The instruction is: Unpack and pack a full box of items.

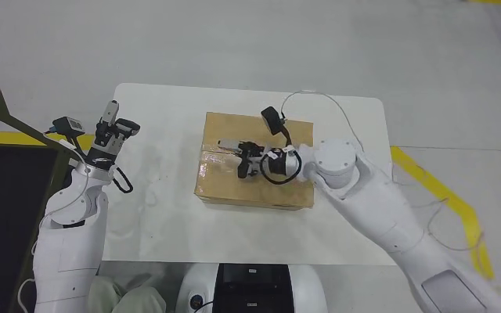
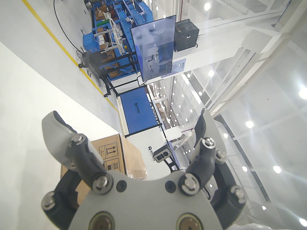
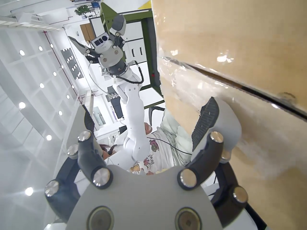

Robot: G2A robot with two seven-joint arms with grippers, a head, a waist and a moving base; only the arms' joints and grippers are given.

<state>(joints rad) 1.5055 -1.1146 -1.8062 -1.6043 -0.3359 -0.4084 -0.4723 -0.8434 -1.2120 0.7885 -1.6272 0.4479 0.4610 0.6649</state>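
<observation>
spreading its jaws, the right gripper [image 1: 229, 155] sits over the taped box [image 1: 235, 186]. the left gripper [image 1: 120, 117] hangs empty, jaws apart.

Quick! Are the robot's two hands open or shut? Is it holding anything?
Left gripper: open, holding nothing, off to the side of the box.
Right gripper: open, holding nothing, just above the box's taped top.
</observation>
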